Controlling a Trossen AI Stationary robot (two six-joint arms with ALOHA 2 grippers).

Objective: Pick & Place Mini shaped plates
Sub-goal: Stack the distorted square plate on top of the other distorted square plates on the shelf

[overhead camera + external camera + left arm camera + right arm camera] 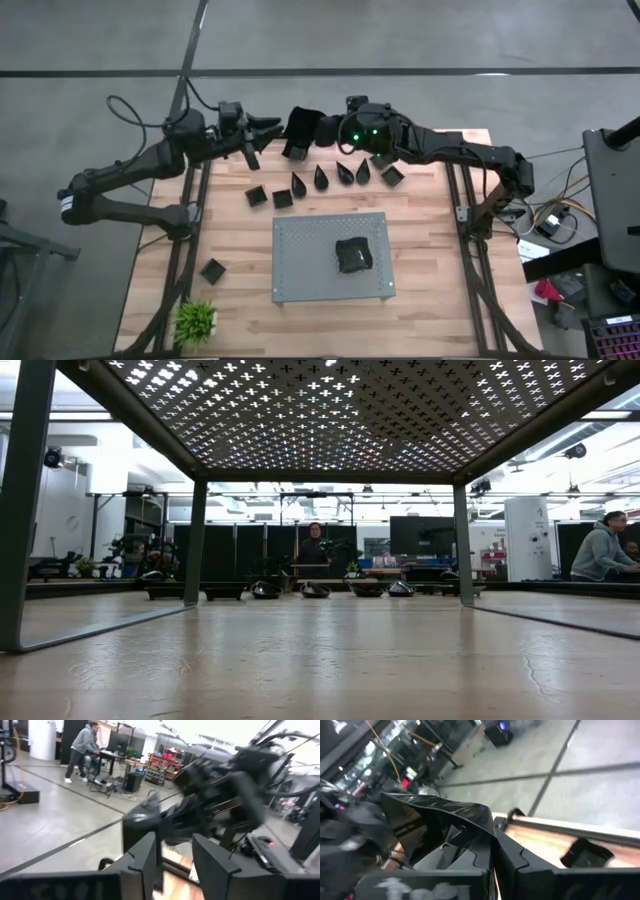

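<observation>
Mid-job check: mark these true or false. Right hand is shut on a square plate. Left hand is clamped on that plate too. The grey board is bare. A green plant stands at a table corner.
1. Right hand is shut on a square plate: true.
2. Left hand is clamped on it too: false. Its fingers stand apart.
3. The grey board is bare: false. At least one black plate lies on it.
4. A green plant stands at a table corner: true.

arms (140, 170): dark, jointed | cables: black loops | right wrist: green lights
</observation>
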